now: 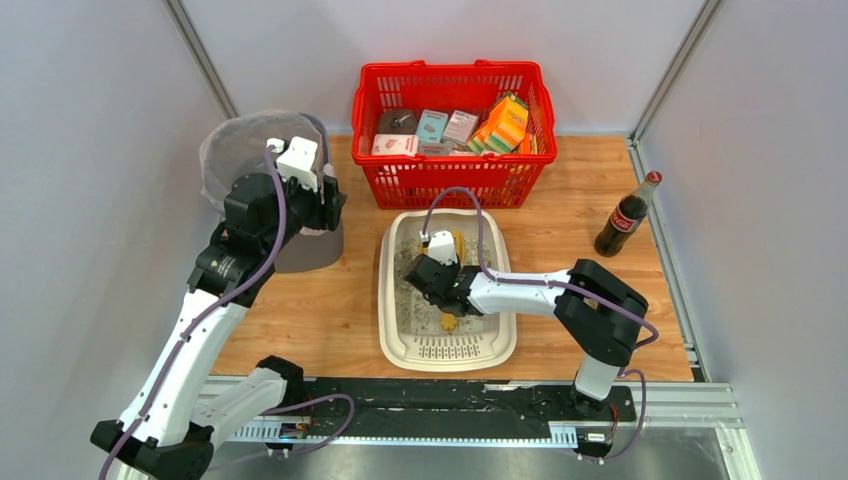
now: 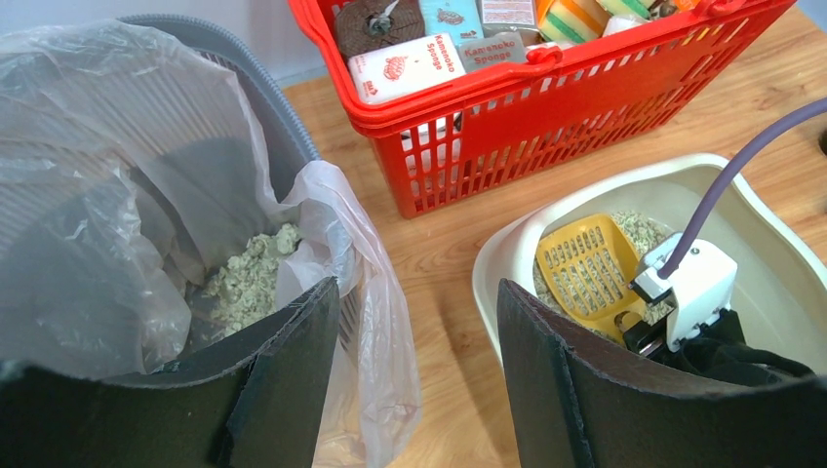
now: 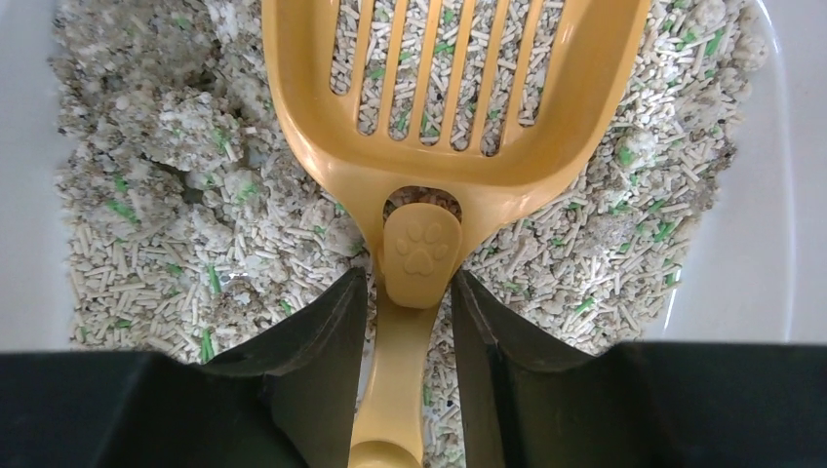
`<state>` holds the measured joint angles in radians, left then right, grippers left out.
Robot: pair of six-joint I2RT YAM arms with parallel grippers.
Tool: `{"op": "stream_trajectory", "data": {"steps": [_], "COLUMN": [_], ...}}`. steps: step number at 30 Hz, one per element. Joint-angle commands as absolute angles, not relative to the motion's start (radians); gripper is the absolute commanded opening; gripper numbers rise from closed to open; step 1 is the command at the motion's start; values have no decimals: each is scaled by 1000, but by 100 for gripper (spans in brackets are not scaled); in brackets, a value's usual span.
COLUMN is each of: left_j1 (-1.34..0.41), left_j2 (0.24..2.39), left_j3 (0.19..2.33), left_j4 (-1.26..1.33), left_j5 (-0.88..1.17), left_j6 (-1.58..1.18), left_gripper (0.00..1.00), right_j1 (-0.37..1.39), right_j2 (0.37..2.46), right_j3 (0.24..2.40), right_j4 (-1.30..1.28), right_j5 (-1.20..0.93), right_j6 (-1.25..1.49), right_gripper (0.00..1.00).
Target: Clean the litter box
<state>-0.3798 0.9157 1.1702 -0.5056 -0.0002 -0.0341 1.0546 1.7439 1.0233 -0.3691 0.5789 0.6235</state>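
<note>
The litter box [image 1: 387, 300] sits on the middle of the wooden table [image 1: 320, 320]. Its slotted grate [image 1: 447, 348] is at the near end, and grey-white litter [image 3: 146, 195] flecked with green fills the rest. A yellow slotted scoop [image 3: 429, 185] lies in the litter with its head toward the far end and its handle pointing near.

The right gripper [image 3: 410, 292] is down inside the box, one dark finger on each side of the scoop's handle at the paw-print tab. The fingers are very close to the handle. We cannot tell whether they already press it or a thin gap remains.

Just beyond the far end of the box stands a red mesh basket [image 1: 450, 185] holding packaged sponges and small boxes. To the left of the box is a grey bin [image 1: 300, 255] lined with a clear bag [image 2: 98, 195]. We see pale litter clumps [image 2: 249, 278] at the bottom of the bag. The left gripper [image 2: 419, 390] hangs over the bin's right edge with its jaws spread wide and nothing between them.

At the far right of the table, well apart from the box, a cola bottle [image 1: 628, 215] stands upright.
</note>
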Motion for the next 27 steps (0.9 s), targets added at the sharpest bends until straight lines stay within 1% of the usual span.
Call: {"op": "stream_trajectory", "data": {"steps": [1,3,4,5,7,10,12,13,19,24,27], "left_j1": [-382,-382,-382,-382,-382,-382,-382,-383,-414,-485,-523], "left_j2": [914,914,914,913,913,907,907,907,910,911,896], "left_j3": [1169,1169,1166,1166,1164,1157,1154,1154,1143,1131,1095], "left_j4": [-465,-463,-463,-463,-457,-443,-439,-437,-416,-431,-407], "left_j5": [9,11,18,26,57,103,127,173,284,366,423], "left_j6": [-14,-14,-12,-11,-3,-2,14,27,47,142,198], "left_gripper": [68,68,69,69,70,70,70,70,70,69,69], "right_j1": [1054,1054,1054,1054,1054,1054,1054,1052,1022,997,973], "right_j2": [1758,1767,1769,1772,1775,1749,1727,1703,1582,1496,1459], "right_j3": [1046,1042,1045,1051,1071,1085,1074,1072,1077,1103,1115], "right_j4": [-337,-333,-334,-342,-373,-417,-419,-426,-555,-621,-644], "right_j5": [623,624,626,624,627,640,634,623,528,456,364], "right_j6": [655,663,664,666,666,657,622,608,537,494,483], "right_gripper": [40,36,32,25,20,0,0,0,0,0,0]}}
